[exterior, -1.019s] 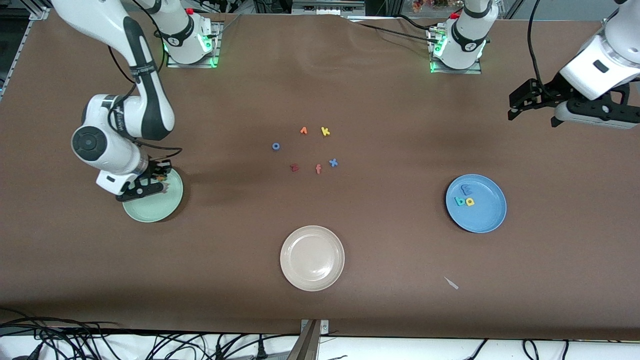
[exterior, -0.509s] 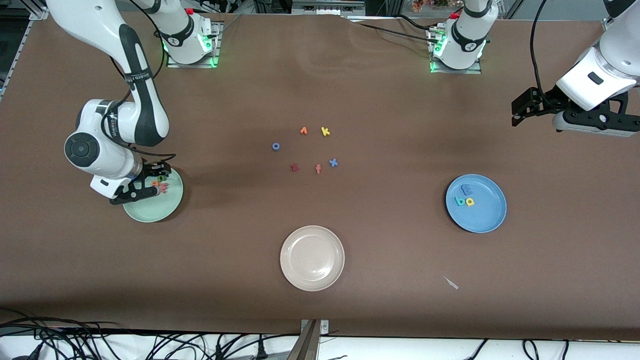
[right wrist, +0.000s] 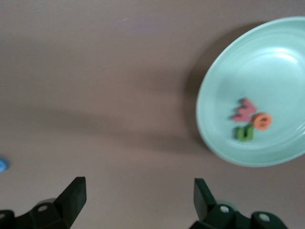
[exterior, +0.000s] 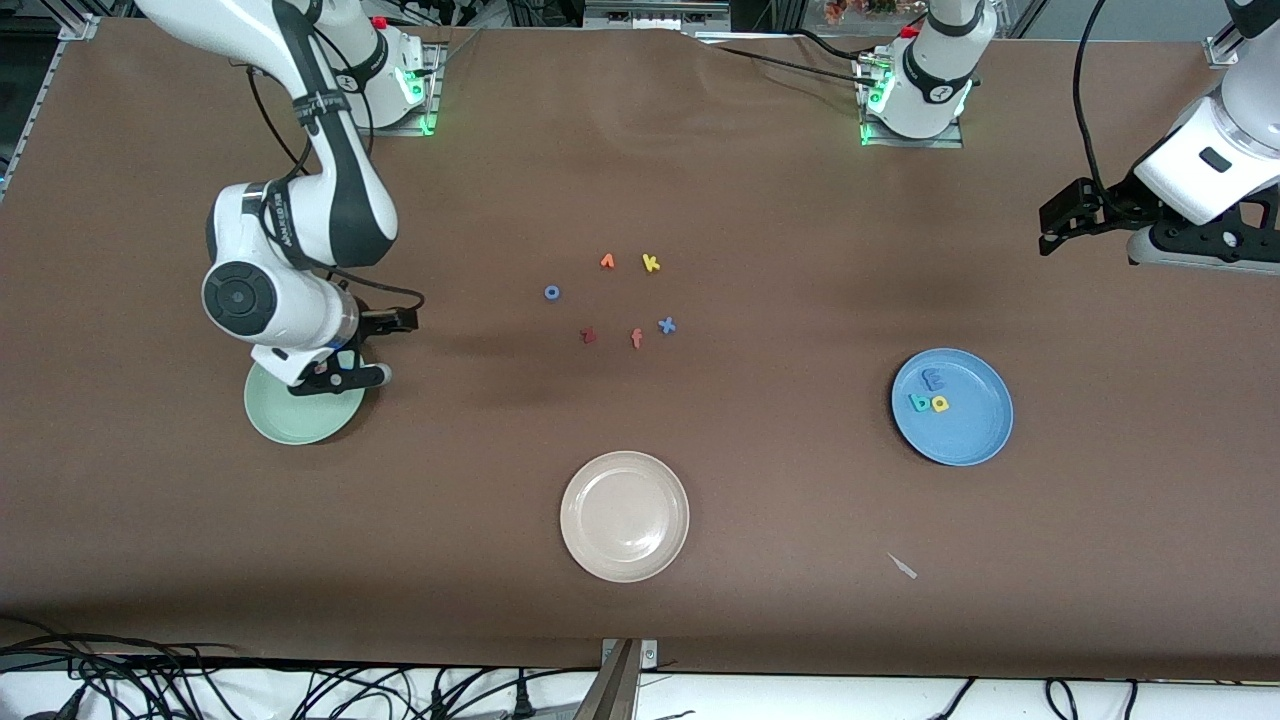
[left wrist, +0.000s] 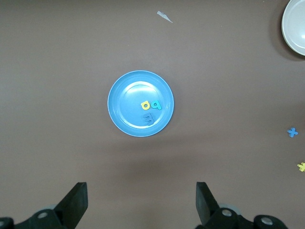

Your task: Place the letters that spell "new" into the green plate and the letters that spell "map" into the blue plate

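Right now both plates are holding their three letters. Sitting together in the green plate [right wrist: 267, 67] at the right arm's end of the table are the green n [right wrist: 244, 133], the orange e [right wrist: 261, 121] and the pink w [right wrist: 244, 109]. The right gripper [exterior: 362, 348] is hanging over the table at that plate's rim, its fingers [right wrist: 71, 195] spread wide and pinching nothing. Toward the left arm's end, the blue plate [exterior: 975, 430] is carrying the blue m [exterior: 933, 379], the teal p [exterior: 918, 402] and the yellow a [exterior: 939, 404], the last two touching side by side. The left gripper [left wrist: 141, 202] is waiting high over the table near that plate, fingers spread and empty. Between the two plates, a beige plate [exterior: 625, 516] is sitting nearer the front camera.
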Controlling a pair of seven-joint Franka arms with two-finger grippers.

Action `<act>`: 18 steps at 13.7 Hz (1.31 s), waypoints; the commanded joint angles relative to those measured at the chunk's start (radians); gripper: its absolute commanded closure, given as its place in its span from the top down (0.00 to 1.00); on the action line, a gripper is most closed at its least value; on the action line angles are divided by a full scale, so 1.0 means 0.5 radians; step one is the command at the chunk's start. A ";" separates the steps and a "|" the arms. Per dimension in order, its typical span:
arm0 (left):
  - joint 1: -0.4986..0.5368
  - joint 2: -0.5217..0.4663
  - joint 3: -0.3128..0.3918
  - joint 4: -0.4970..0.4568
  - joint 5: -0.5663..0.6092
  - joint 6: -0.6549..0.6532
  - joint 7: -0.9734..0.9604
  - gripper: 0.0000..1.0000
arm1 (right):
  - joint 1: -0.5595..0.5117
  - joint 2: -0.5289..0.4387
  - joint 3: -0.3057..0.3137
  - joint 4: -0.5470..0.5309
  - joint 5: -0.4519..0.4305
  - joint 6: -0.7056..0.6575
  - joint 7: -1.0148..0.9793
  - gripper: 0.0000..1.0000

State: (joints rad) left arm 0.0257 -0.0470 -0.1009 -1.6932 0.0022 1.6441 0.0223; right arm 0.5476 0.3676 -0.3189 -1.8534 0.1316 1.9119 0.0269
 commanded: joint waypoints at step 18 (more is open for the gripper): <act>0.028 0.011 -0.059 0.049 0.042 -0.039 0.020 1.00 | -0.560 -0.879 0.297 0.390 -0.319 -0.873 0.121 1.00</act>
State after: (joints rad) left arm 0.0347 -0.0470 -0.1230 -1.6906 0.0022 1.6434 0.0223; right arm 0.3525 -0.0510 -0.1965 -1.6369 -0.0352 1.4717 0.0873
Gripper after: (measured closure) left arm 0.000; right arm 0.000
